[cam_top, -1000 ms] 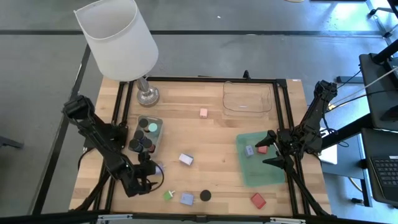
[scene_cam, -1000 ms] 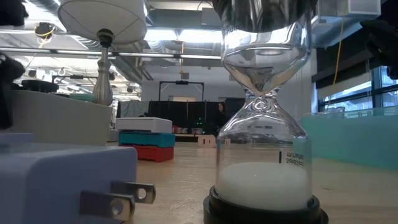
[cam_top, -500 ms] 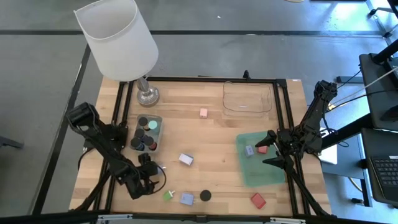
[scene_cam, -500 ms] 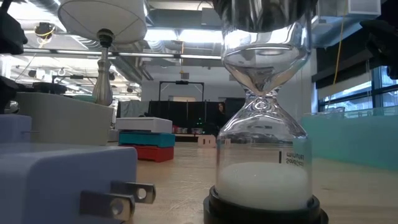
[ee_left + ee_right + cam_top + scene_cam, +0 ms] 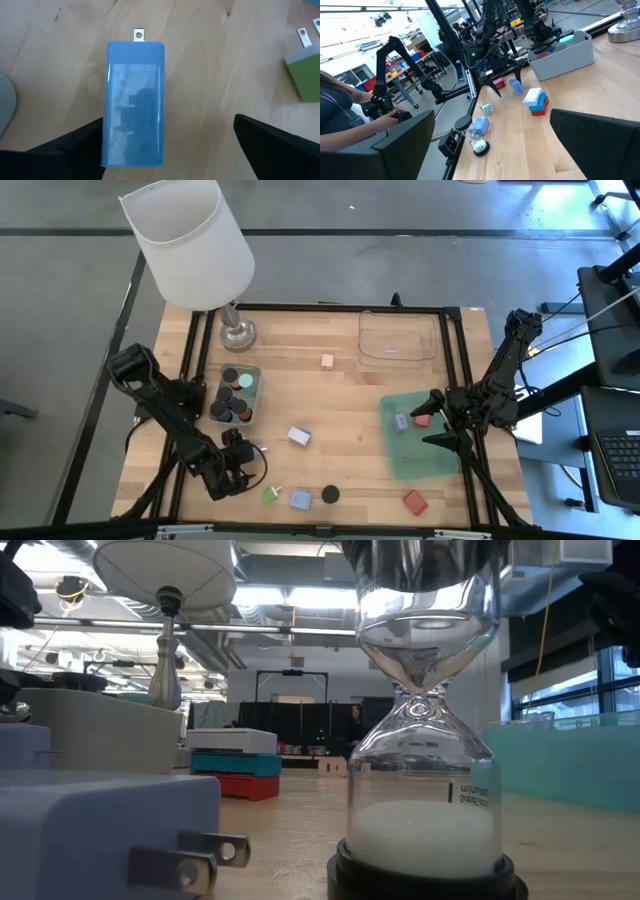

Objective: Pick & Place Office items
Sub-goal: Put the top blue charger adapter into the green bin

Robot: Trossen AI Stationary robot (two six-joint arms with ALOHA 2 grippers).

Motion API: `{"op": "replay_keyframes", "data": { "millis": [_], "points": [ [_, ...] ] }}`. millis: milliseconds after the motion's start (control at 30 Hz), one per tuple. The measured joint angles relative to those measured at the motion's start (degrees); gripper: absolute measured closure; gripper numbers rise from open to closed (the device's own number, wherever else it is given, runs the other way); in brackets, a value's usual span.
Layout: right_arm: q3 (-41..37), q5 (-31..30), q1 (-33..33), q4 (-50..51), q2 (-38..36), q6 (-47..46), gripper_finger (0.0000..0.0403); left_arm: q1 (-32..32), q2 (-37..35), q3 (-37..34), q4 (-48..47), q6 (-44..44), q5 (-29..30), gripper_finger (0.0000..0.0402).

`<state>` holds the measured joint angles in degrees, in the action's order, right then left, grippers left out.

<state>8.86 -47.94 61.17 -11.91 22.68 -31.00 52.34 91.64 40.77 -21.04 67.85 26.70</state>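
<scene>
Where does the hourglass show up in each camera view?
High view: the hourglass is a black disc at bottom centre.
Low view: huge, right of centre.
Left wrist view: not in it.
Right wrist view: small, far off.
Shared landmark: the lilac-blue plug block right beside it.

From my low camera, the hourglass (image 5: 425,730) is cut off at top and bottom. My left wrist camera clips the green plug (image 5: 306,75) at the edge, and the blue plug (image 5: 134,102) partly hides one finger (image 5: 75,145).
</scene>
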Motion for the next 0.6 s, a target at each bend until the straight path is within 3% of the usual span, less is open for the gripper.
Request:
{"op": "replay_keyframes", "data": {
  "millis": [300, 600],
  "points": [
    [0.0, 0.0, -0.02, -0.02, 0.0, 0.02, 0.0003, -0.09, -0.04, 0.0, 0.15, -1.11, 0.19, 0.0029],
    [0.0, 0.0, -0.01, 0.0, 0.02, 0.01, 0.0003, -0.89, -0.15, 0.0, -0.37, 3.25, -0.94, 0.0117]
  ]
}}
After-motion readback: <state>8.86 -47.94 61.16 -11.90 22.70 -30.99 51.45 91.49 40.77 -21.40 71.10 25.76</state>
